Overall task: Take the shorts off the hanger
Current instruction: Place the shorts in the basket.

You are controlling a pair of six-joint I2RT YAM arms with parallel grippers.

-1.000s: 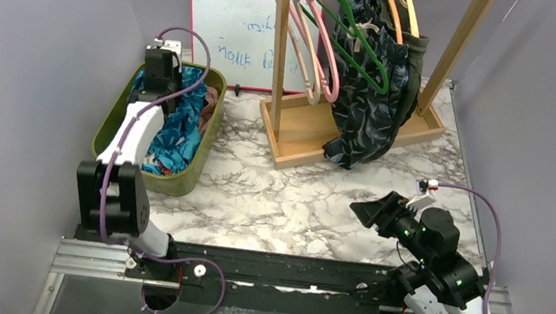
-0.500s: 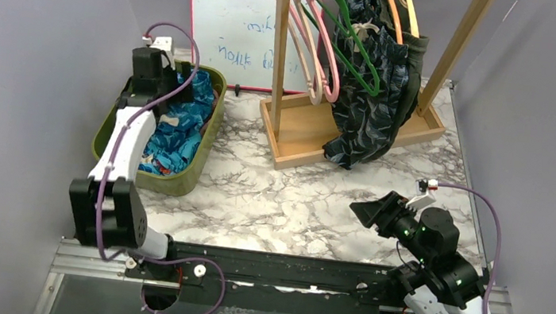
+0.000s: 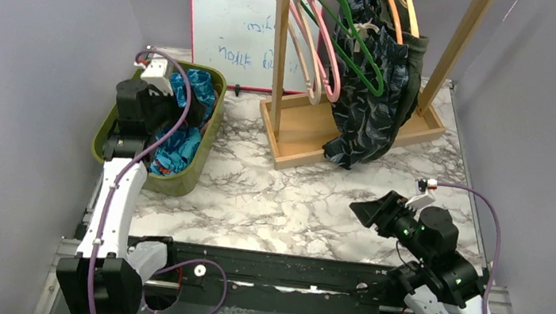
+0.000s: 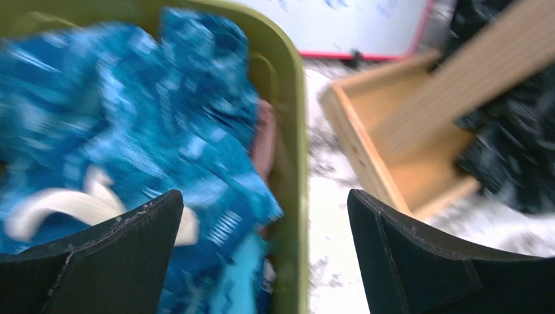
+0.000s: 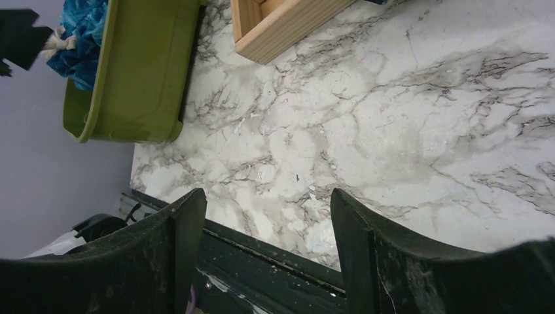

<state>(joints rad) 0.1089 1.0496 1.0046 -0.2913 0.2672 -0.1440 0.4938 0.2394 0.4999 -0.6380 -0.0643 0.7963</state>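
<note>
**Both grippers empty; two shorts on the rack**

L gripper (image 4: pixel 262 196): jaws wide apart, nothing between them, over the green bin (image 4: pixel 291 131) at far left. The bin holds blue print shorts (image 4: pixel 163 118) w/ a white drawstring, plus a bit of pink cloth (image 4: pixel 264 140) against its right wall (wrist view is blurred). R gripper (image 5: pixel 267 196): also spread wide, holding nothing, above the marble table (image 5: pixel 425 118) at near right. Navy leaf shorts (image 3: pixel 368 112) hang on the wooden rack (image 3: pixel 317 134) at far centre, olive shorts (image 3: pixel 418 62) just behind them. Green hanger (image 3: pixel 353 42) and pink hangers (image 3: pixel 323 58) hang to their left.
</note>
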